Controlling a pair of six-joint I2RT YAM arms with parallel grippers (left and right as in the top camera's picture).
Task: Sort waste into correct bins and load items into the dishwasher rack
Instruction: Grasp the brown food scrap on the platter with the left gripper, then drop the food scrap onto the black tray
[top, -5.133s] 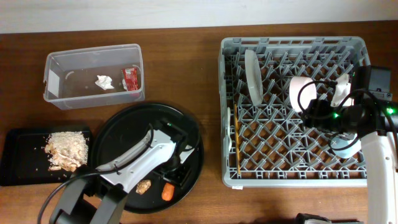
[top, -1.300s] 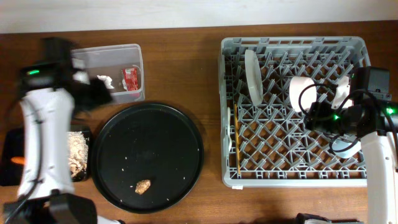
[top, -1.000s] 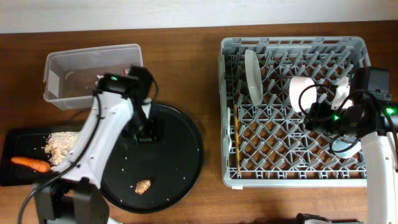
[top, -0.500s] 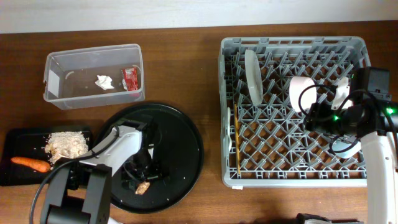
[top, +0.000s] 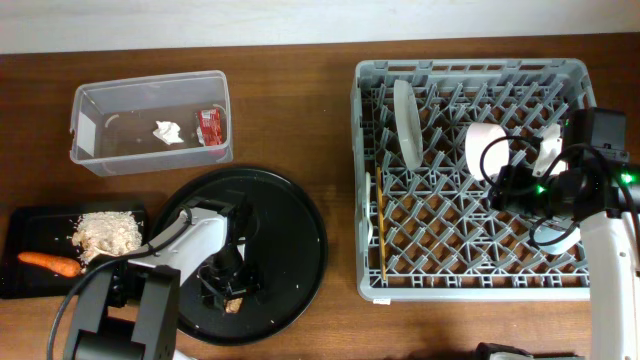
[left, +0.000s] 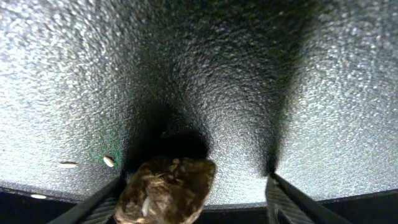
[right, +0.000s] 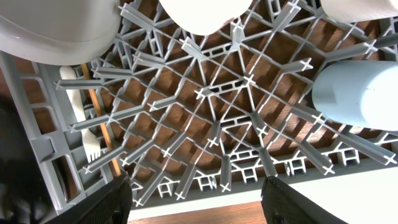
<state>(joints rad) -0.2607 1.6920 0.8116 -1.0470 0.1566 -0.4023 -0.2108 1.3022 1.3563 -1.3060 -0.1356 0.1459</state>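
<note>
Overhead, the left gripper (top: 228, 288) is down on the large round black tray (top: 295, 215) close to its lower rim. The left wrist view shows its jaws spread wide with the small brown lump (left: 165, 190) between them, close against the finger (left: 102, 202) at frame left and well apart from the other, the rim running just below and bare tray filling the upper frame. The right gripper (right: 193, 186) hangs spread and empty over the dishwasher rack (top: 465, 290), above bare grid between the light blue cup (right: 357, 96) at right and the white fork (right: 81, 118) and chopstick (right: 102, 124) by the left wall.
</note>
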